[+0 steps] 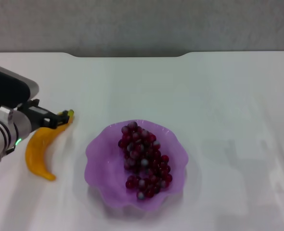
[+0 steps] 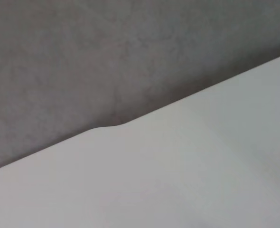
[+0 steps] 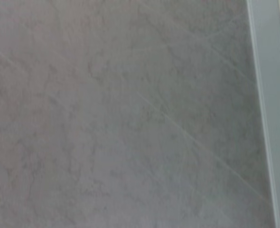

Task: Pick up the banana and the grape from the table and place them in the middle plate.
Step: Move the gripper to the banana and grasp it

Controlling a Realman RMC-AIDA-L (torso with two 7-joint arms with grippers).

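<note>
The banana (image 1: 40, 149) lies on the table (image 1: 219, 96) near its left edge, well short of the middle plate (image 1: 96, 161), its green stem tip pointing toward the far edge and its curved body running back toward the near edge. My left gripper (image 1: 53, 119) sits at that stem end, my black fingers reaching in from the left edge and overlapping the top of the fruit; my jaws are open, not closed on it. Just right of the banana, the purple scalloped plate stands toward the near edge at the table's middle. The grape (image 1: 144, 161) bunch rests inside it, stretched from the far rim toward the near rim, slightly right of the plate's centre. My right gripper is out of sight; its wrist camera shows only a grey upright panel with a pale strip at its edge.
</note>
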